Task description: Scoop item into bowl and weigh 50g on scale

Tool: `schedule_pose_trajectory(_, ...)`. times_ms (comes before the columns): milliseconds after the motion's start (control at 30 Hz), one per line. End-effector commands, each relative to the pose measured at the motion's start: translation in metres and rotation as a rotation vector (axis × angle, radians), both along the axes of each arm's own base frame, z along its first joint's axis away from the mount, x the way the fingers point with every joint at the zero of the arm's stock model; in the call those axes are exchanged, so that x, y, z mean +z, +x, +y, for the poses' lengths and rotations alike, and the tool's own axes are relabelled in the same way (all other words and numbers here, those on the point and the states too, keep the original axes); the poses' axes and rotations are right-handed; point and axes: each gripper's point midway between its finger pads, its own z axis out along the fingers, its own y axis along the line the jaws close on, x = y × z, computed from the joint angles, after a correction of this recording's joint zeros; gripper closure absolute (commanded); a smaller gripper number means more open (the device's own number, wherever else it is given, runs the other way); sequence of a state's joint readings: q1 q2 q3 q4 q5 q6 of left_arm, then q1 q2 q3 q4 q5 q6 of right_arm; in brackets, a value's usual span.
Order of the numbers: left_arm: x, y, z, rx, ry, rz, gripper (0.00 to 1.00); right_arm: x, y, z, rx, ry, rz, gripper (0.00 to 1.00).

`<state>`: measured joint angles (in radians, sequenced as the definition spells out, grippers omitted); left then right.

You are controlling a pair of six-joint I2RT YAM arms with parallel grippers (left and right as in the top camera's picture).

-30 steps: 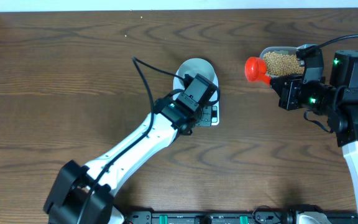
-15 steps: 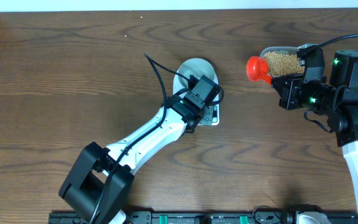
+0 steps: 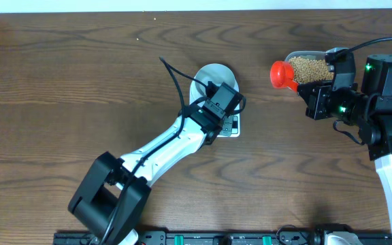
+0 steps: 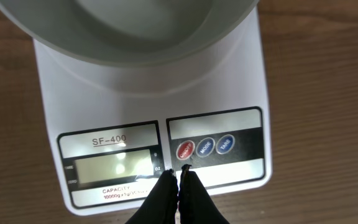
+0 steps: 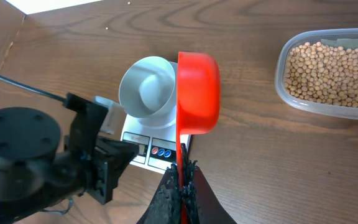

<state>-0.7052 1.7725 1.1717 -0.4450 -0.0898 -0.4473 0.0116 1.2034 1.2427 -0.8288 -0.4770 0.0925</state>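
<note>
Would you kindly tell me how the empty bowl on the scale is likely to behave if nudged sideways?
The bowl looks empty, so it is probably light and easily shoved, even by a bump from the red scoop. It rests loose on the smooth white scale, so it would likely slide rather than stay put. It looks rigid, not floppy.

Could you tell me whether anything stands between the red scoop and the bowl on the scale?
Nothing visible does: bare table lies between the scoop and the bowl. The left end effector is at the scale's buttons, beside the bowl.
</note>
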Motion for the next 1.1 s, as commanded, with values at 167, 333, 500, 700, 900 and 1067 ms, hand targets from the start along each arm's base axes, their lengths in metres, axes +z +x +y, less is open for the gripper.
schedule_pose_trajectory(167, -0.016, 0.004, 0.005, 0.006, 0.042, 0.006, 0.93, 0.009, 0.002, 0.003, 0.023, -0.015, -0.034, 0.99)
schedule_pose_trajectory(333, -0.026, 0.005, 0.003, 0.006, 0.05, 0.016, 0.93, 0.009, 0.002, 0.003, 0.026, -0.017, -0.035, 0.99)
schedule_pose_trajectory(500, -0.038, 0.004, 0.003, 0.01, 0.059, 0.036, 0.93, 0.008, 0.001, 0.003, 0.028, -0.019, -0.03, 0.99)
schedule_pose_trajectory(700, -0.037, 0.007, 0.001, 0.01, 0.049, 0.024, 0.93, 0.007, 0.0, 0.003, 0.028, -0.02, -0.025, 0.99)
schedule_pose_trajectory(900, -0.042, 0.009, -0.001, 0.01, 0.048, 0.023, 0.93, 0.007, 0.0, 0.003, 0.028, -0.02, -0.025, 0.99)
schedule_pose_trajectory(1067, -0.047, 0.01, -0.002, 0.01, 0.049, 0.025, 0.93, 0.007, 0.0, 0.003, 0.028, -0.02, -0.025, 0.99)
